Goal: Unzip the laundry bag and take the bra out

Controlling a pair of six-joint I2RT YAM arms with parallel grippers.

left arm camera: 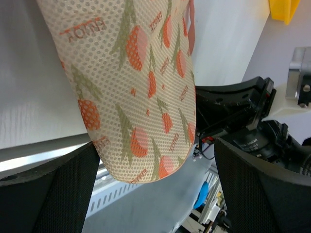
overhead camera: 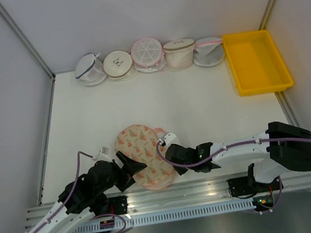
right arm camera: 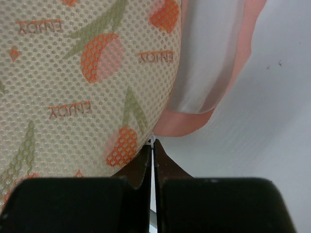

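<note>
Right now the oval cream mesh laundry bag with orange-pink print and pink trim (overhead camera: 143,154) lies at the near edge of the white desk (overhead camera: 201,103), between both arms. The right gripper (right arm camera: 152,150) is pinched closed on a small white tab (right arm camera: 151,141) at its rim, probably the zipper pull. The left gripper (left arm camera: 155,143) straddles the bag's end, jaws apart. Clamp left first, then draw the tab along the rim's curve.
</note>
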